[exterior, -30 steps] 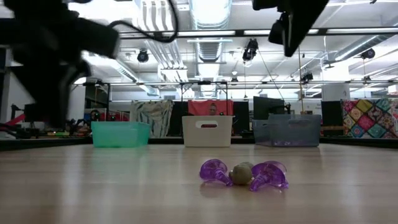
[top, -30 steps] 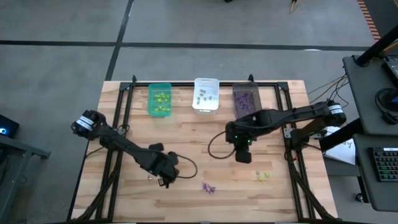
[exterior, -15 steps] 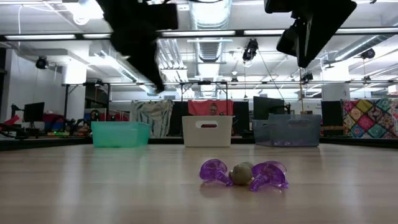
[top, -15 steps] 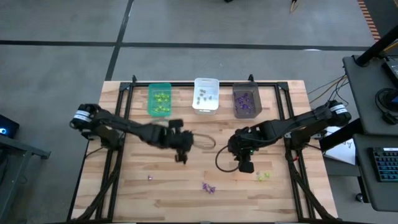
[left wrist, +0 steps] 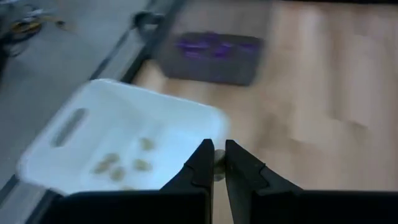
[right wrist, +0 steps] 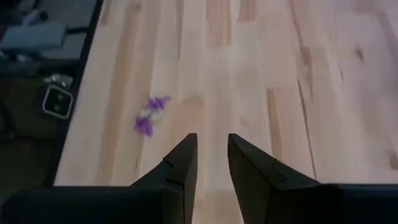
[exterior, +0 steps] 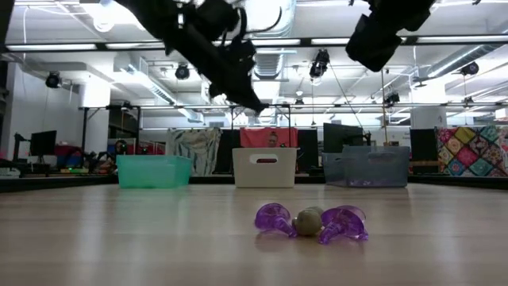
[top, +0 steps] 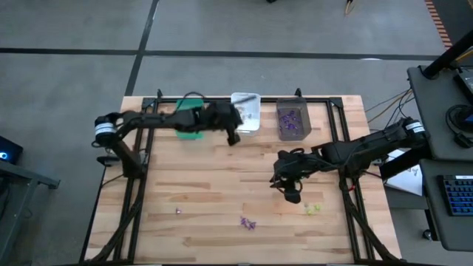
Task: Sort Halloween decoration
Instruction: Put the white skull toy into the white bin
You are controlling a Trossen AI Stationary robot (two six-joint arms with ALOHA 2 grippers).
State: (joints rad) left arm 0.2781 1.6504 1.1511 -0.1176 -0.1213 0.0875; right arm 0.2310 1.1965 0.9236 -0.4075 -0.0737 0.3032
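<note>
- High view: left pincer [top: 233, 137] at the white bin [top: 250, 123]; right pincer [top: 291, 195] above the desk [top: 207, 185], near yellow-green trinkets [top: 313, 209].
- Low view: purple trinkets [exterior: 311, 222] lie mid-desk.
- Left wrist view: fingers pinch a small greyish trinket [left wrist: 218, 155].
- Right wrist view: fingers narrowly apart, empty.

A robotics lab is showing here: a pale wooden plank table [top: 222, 185] is standing under exposed ceiling ducts [exterior: 270, 20], with computer monitors [exterior: 343, 137] lining the back.

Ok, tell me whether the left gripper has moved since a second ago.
Yes. In the high view the left gripper has swung from the table's near-left area up to the back row, now beside the white bin.
</note>
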